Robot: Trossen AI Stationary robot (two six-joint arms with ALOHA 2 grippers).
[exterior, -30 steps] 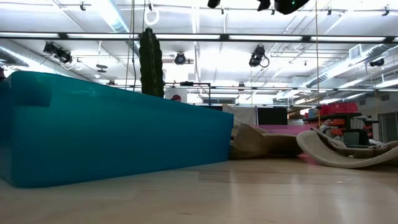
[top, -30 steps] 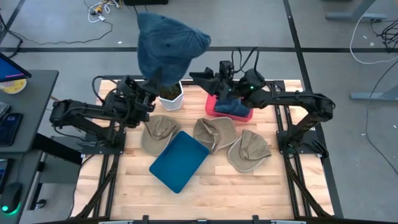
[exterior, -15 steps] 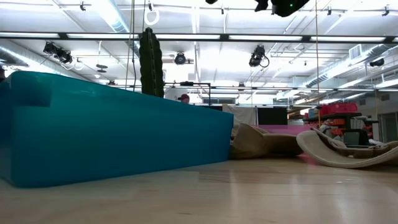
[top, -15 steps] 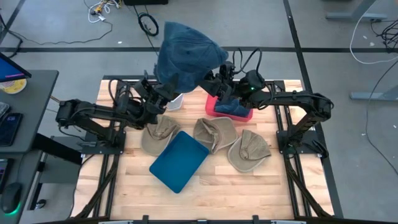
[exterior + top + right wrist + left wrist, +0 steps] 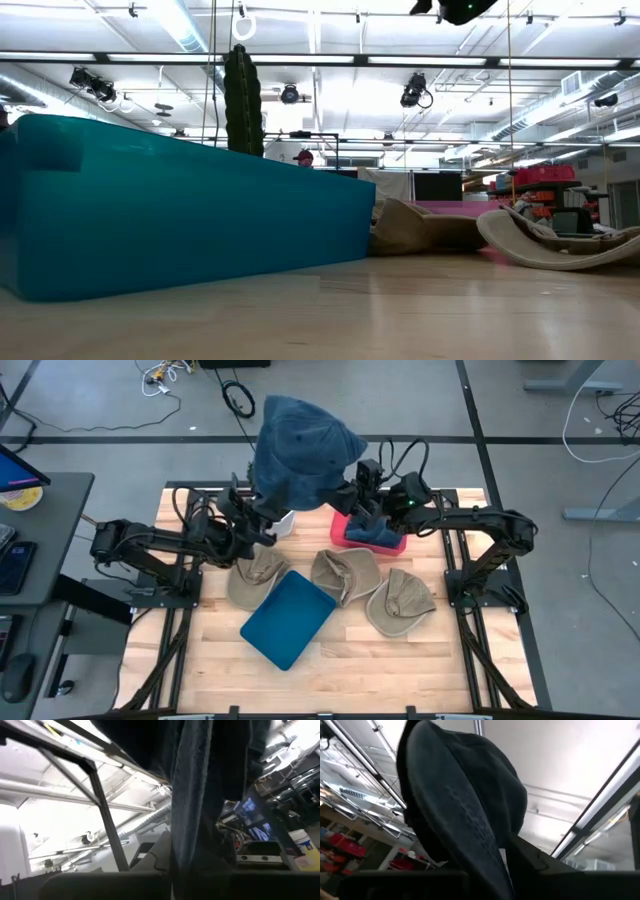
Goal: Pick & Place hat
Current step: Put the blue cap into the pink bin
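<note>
Hanging high over the table's (image 5: 200, 645) far edge, the blue hat (image 5: 300, 450) is clamped from below by the left gripper (image 5: 262, 510), while the right gripper (image 5: 352, 495) has just closed on its edge.

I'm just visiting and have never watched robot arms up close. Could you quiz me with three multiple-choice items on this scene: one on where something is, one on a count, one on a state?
1. Where is the blue hat?
A. flat on the table
B. held up in the air between the two arms
C. inside the teal tray

2. How many tan hats lie on the table?
A. one
B. three
C. five

3. What does the pink bin hold?
A. blue fabric
B. nothing
C. a tan hat

Answers:
1 B, the high view shows it raised between the left gripper and the right gripper.
2 B, three tan hats lie by the teal tray.
3 A, blue fabric sits in it.
</note>
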